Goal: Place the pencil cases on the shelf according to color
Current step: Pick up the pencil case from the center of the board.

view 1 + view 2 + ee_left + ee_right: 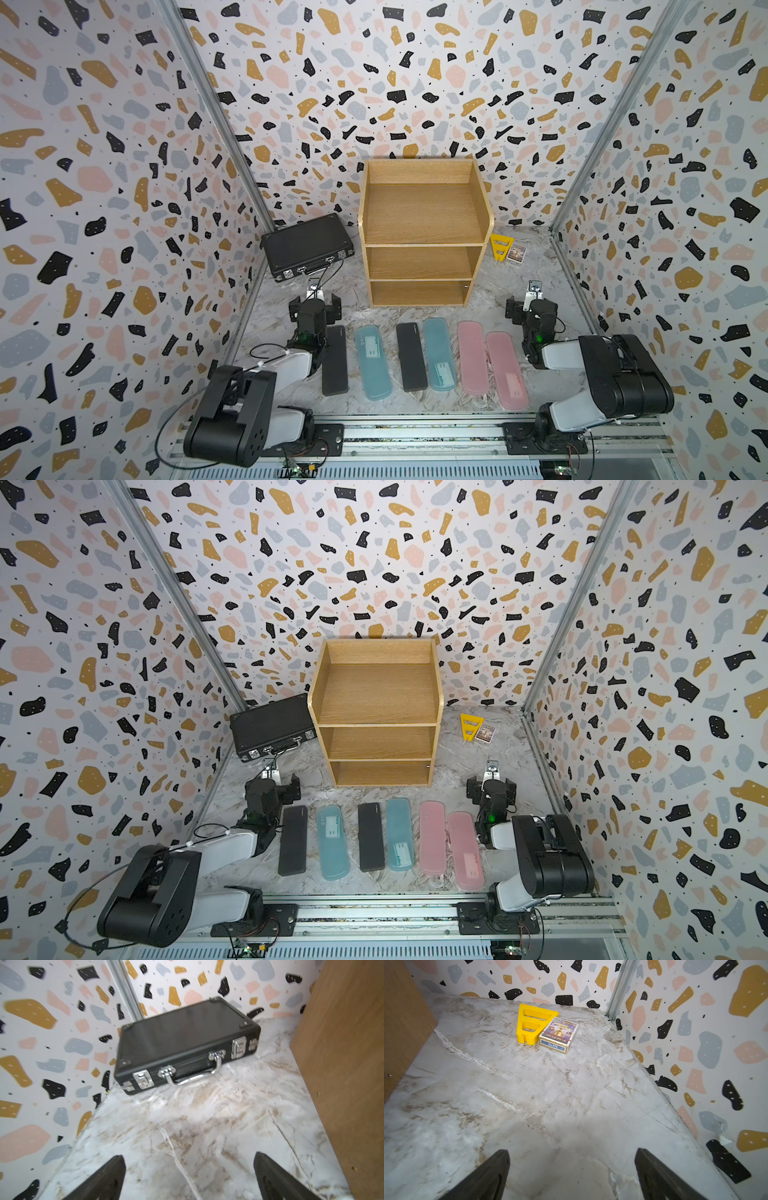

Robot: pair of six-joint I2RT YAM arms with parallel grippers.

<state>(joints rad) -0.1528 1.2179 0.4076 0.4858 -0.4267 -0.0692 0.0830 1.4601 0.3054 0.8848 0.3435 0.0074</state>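
Observation:
The pencil cases lie side by side on the marble floor in front of the shelf (422,212) (376,692). From the left they are a black case (334,359), a teal case (372,361), a black case (411,357), a teal case (439,353) and two touching pink cases (472,357) (506,370). All three tiers of the wooden shelf are bare. My left gripper (314,309) (189,1156) hovers open at the left end of the row, by the black case. My right gripper (530,307) (571,1151) is open past the pink cases. Neither holds anything.
A black briefcase (307,247) (182,1043) with metal latches lies left of the shelf, against the wall. A yellow plastic piece (500,245) (532,1024) and a card box (516,252) (559,1034) sit right of the shelf. Patterned walls close in three sides.

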